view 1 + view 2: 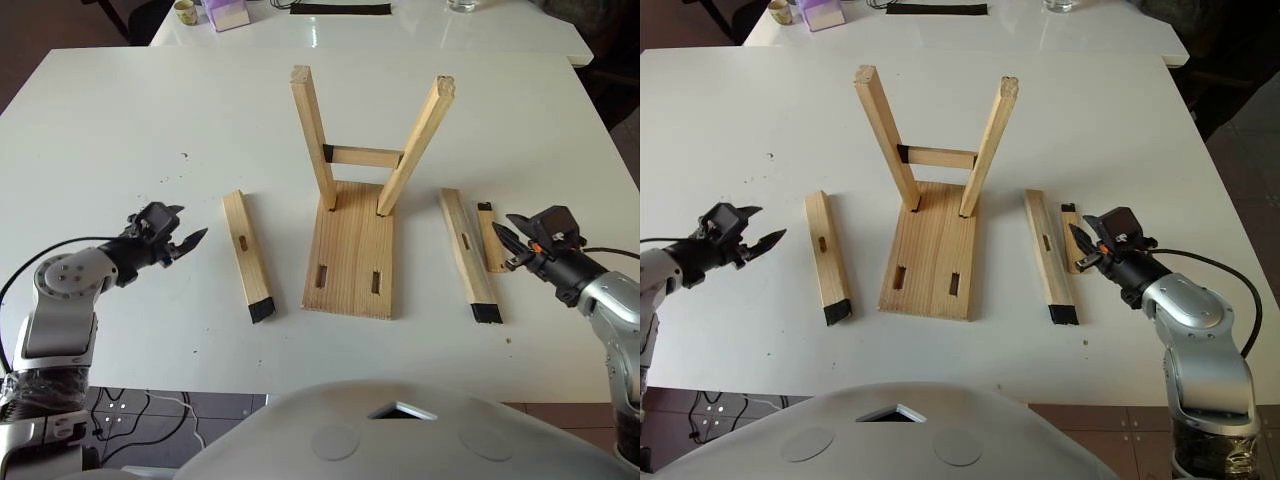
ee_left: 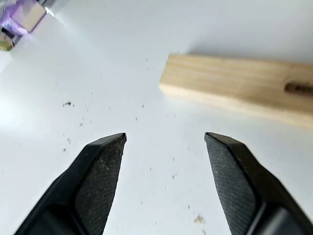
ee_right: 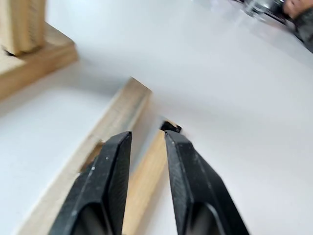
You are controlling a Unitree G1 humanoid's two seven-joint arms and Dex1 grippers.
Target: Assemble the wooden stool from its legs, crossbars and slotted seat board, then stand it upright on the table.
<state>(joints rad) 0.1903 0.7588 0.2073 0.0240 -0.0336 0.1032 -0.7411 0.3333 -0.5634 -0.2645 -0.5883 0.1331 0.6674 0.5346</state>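
I see the seat board (image 1: 350,262), pale grained wood, lying flat on the glossy white table (image 1: 120,130), with two rectangular slots open at its near end. At its far end stand two square-section legs (image 1: 313,135), splayed apart and joined by a thin crossbar (image 1: 363,156). A loose leg (image 1: 246,254) with a black tip lies left of the board, and bare tabletop runs beyond it. A second loose leg (image 1: 468,253) and a short crossbar (image 1: 489,238) lie side by side right of the board. The left gripper (image 2: 165,137) hangs left of the board, its textured black fingers spread wide. The right gripper (image 3: 148,133) hangs right of the board, over the short crossbar, its fingers narrowly parted.
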